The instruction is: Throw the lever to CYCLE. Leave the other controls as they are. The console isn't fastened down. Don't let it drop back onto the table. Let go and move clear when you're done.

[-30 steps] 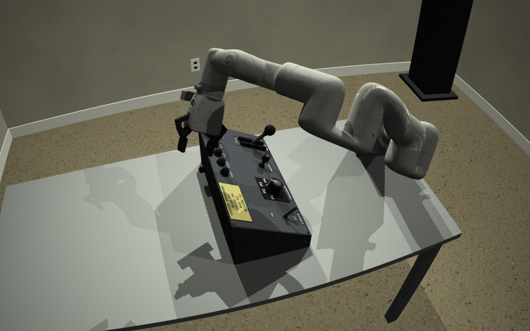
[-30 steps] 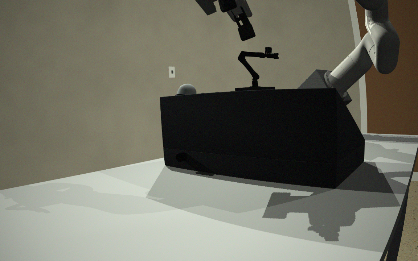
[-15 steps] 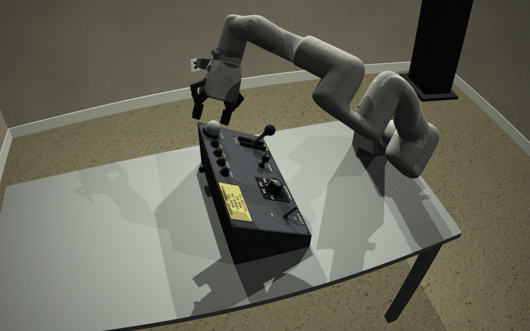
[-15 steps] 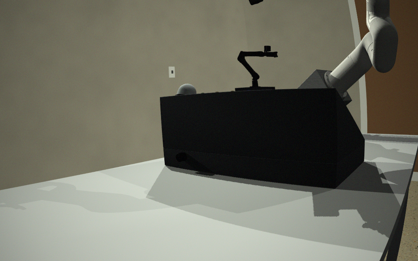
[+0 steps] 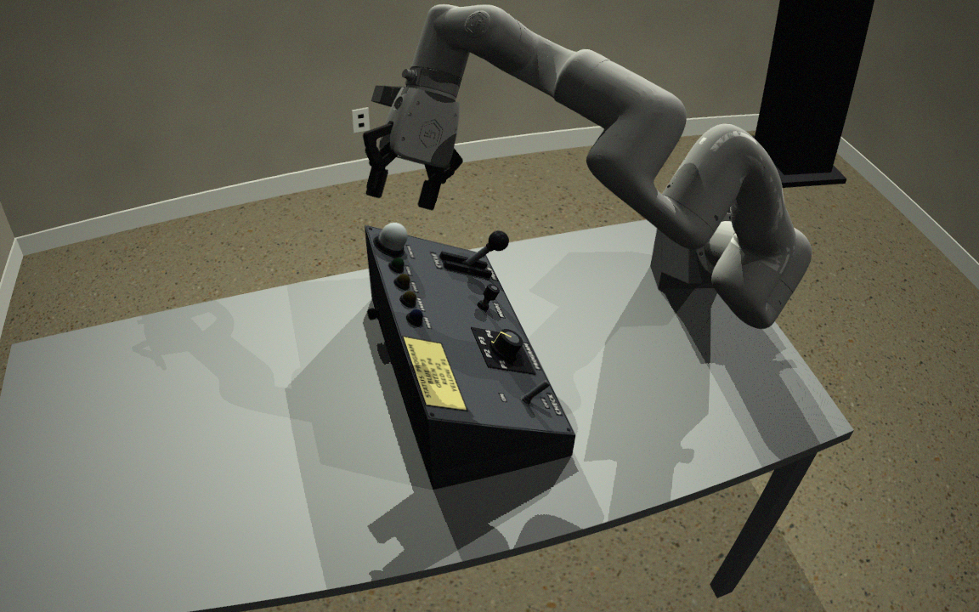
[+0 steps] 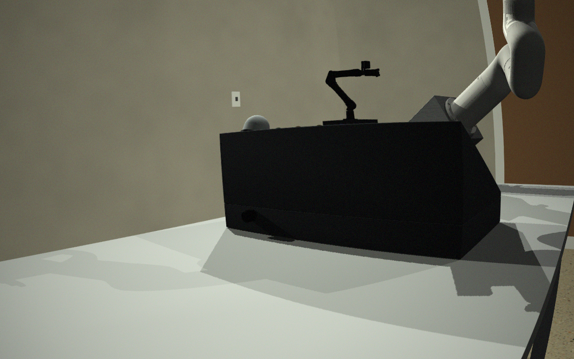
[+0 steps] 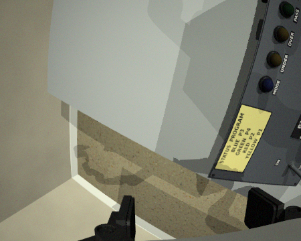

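Observation:
The dark console (image 5: 462, 342) lies on the grey table. Its lever (image 5: 487, 252), a black stalk with a ball knob, stands in a slot at the console's far end and leans toward the arm's base. The labels by the slot are too small to read. My gripper (image 5: 404, 189) is open and empty. It hangs well above the far left corner of the console, over a grey dome (image 5: 393, 235), to the left of the lever and clear of it. In the wrist view my fingers frame bare floor past the table's edge, with the console up to the right; the lever is out of that view.
On the panel are several small lamps (image 5: 405, 291), a small toggle (image 5: 489, 295), a rotary knob (image 5: 508, 342), a yellow label (image 5: 433, 372) and a small front lever (image 5: 534, 393). The exterior view shows only the console's dark back (image 6: 356, 178). The table edge (image 5: 630, 510) lies beyond the console's near end.

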Controlling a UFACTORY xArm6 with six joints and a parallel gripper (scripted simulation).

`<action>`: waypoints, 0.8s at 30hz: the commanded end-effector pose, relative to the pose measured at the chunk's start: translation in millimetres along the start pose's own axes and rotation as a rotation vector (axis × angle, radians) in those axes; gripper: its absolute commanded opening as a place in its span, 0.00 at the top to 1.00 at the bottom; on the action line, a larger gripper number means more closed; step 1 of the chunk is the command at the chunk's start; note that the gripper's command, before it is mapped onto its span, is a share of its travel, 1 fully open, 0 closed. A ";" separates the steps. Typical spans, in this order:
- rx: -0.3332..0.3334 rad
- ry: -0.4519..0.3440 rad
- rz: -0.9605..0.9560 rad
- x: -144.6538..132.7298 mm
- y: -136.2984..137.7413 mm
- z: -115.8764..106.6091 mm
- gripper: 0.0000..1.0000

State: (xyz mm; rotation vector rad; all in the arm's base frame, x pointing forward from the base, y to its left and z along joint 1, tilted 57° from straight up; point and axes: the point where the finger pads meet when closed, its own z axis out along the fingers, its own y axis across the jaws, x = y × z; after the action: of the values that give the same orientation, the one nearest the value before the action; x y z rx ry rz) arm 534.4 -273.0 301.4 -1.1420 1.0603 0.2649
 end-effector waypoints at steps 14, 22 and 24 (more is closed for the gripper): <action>0.024 0.092 -0.263 -9.4 33.6 11.1 0.00; 0.010 0.166 -0.462 -17.4 73.3 21.7 0.00; 0.001 0.186 -0.517 -19.8 86.3 24.8 0.00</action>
State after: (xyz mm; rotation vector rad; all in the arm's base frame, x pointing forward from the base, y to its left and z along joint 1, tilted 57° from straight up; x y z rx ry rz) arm 495.7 -222.6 274.1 -1.3598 0.9151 -0.1173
